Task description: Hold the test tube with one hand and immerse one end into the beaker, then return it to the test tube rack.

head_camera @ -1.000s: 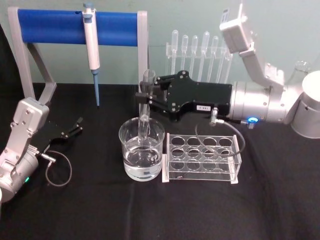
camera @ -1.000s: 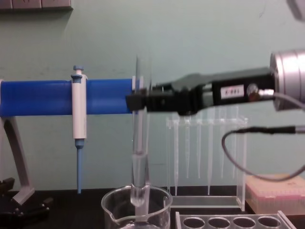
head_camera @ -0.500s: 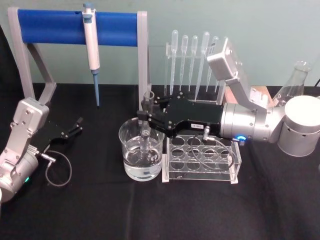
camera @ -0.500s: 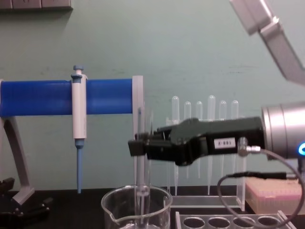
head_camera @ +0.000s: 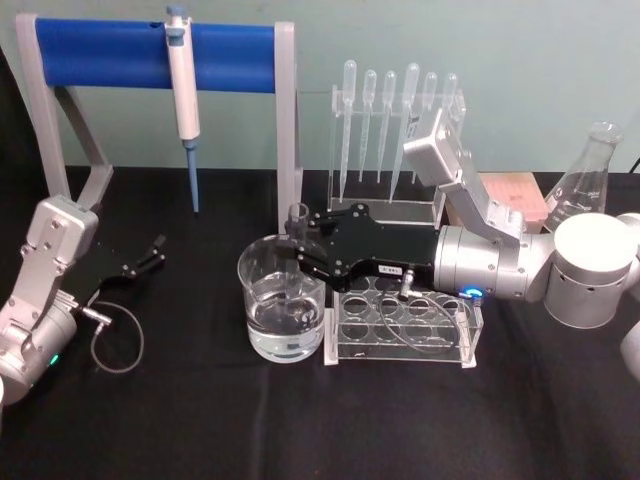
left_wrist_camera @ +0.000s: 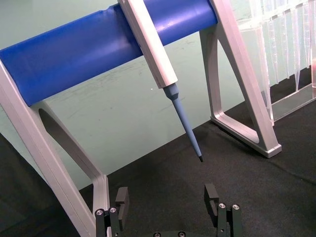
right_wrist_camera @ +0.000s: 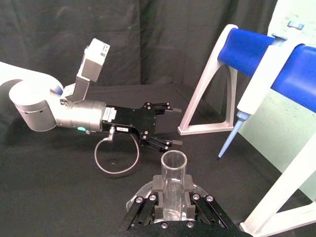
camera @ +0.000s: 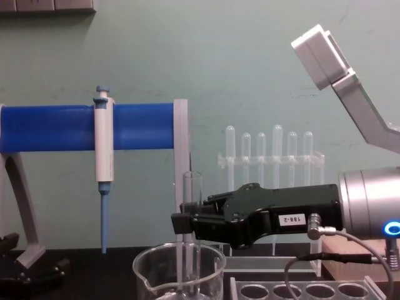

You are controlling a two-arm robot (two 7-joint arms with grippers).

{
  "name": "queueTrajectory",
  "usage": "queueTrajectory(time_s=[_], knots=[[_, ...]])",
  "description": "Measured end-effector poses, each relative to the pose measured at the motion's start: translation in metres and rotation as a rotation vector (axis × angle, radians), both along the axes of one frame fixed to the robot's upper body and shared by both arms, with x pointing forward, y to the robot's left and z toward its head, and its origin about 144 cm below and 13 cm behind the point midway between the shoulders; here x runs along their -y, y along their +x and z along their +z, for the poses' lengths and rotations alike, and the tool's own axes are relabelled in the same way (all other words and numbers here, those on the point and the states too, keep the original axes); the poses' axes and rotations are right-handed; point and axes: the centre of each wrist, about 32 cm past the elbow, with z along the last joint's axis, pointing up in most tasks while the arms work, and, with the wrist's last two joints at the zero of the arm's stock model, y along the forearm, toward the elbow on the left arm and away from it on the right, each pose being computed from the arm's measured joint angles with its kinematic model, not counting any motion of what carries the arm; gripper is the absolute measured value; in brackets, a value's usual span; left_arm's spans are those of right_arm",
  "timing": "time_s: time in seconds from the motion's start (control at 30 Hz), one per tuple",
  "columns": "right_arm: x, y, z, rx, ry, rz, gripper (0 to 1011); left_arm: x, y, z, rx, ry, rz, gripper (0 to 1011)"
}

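The test tube [head_camera: 297, 220] was gripped upright by the clenched right pincer [head_camera: 293, 250], so its lower end was set inside the beaker [head_camera: 255, 300]. The left pincer [head_camera: 152, 252] was parked, released, on the desk [head_camera: 200, 420].

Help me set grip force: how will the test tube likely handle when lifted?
Thin clear glass, the test tube is probably stiff but fragile under squeezing. Its lower end is down in the beaker holding water, so it may emerge wet and slippery.
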Motion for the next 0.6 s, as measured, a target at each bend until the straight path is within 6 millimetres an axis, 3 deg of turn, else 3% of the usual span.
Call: queueTrajectory(time_s=[0.6], knots=[[-0.0002,-0.0019,-0.0102,-0.025,-0.011,0.007,231,0.0,0.0,0.0,0.0,0.0,0.0,1000]])
